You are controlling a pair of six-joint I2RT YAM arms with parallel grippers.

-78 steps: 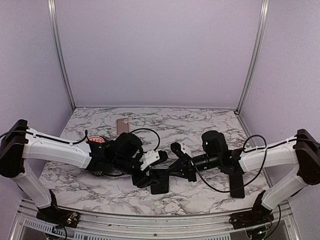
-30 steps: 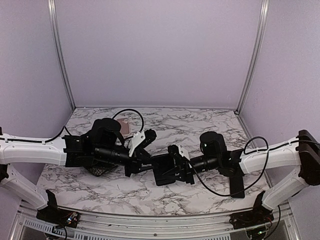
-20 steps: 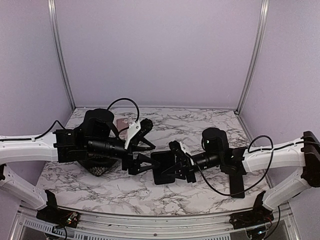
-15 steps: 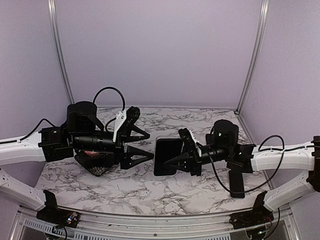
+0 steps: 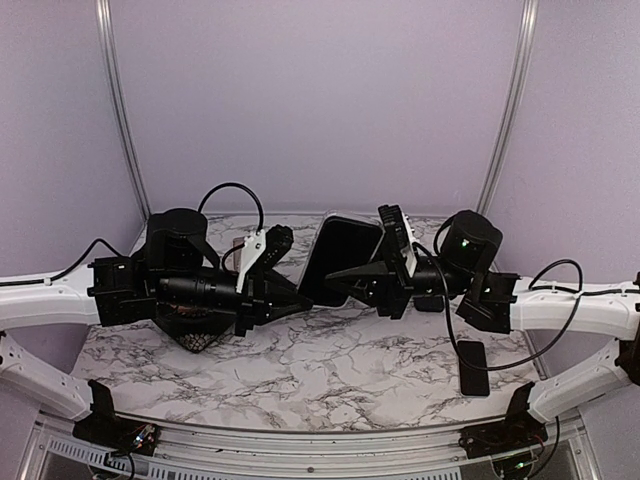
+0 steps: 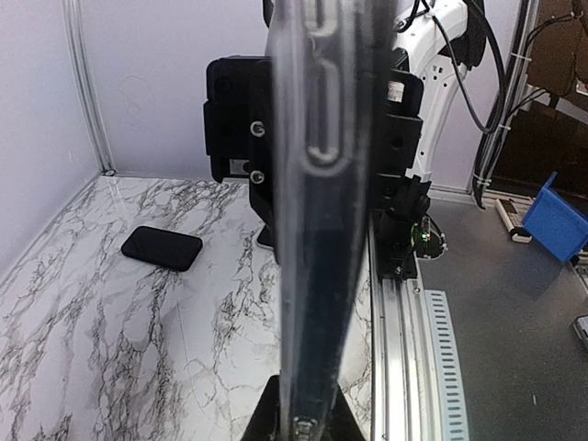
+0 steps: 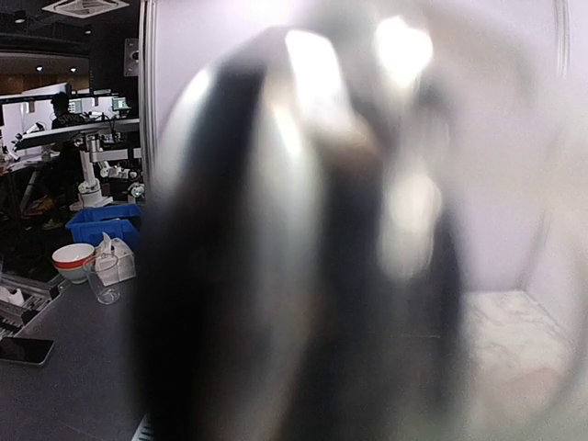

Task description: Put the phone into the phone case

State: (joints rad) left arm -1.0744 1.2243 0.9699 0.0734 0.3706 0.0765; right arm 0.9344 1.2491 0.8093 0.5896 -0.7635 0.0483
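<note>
Left pincer (image 5: 303, 296) is closed on the lower corner of the phone case (image 5: 340, 240), and the right pincer (image 5: 345, 275) is clamped on the same case from the other side, so the two arms meet over the middle of the marble surface (image 5: 330, 370) with the case held up off it between them. From above, the case is tilted, its long side rising toward the back wall, showing a dark face framed by a paler rim. In the left wrist view the case (image 6: 317, 184) stands edge-on straight ahead of the lens, its clear side wall with slot cut-outs running up from between the fingertips (image 6: 266, 418), and the right pincer's black body shows behind it on both sides. The inside of the case looks dark, but I cannot tell whether a phone sits in it or whether that is only the case's own back. The right wrist view is filled by a blurred dark shape with bright glare (image 7: 276, 257), too close to the lens to read. Two flat black slabs (image 5: 472, 367) with rounded corners lie on the surface near the right arm, well apart from the case; the left wrist view shows one (image 6: 162, 247) lying flat. Off the surface, in the room beyond, stand a blue bin (image 7: 106, 225) and a white bowl (image 7: 72, 260), their contents not legible.
</note>
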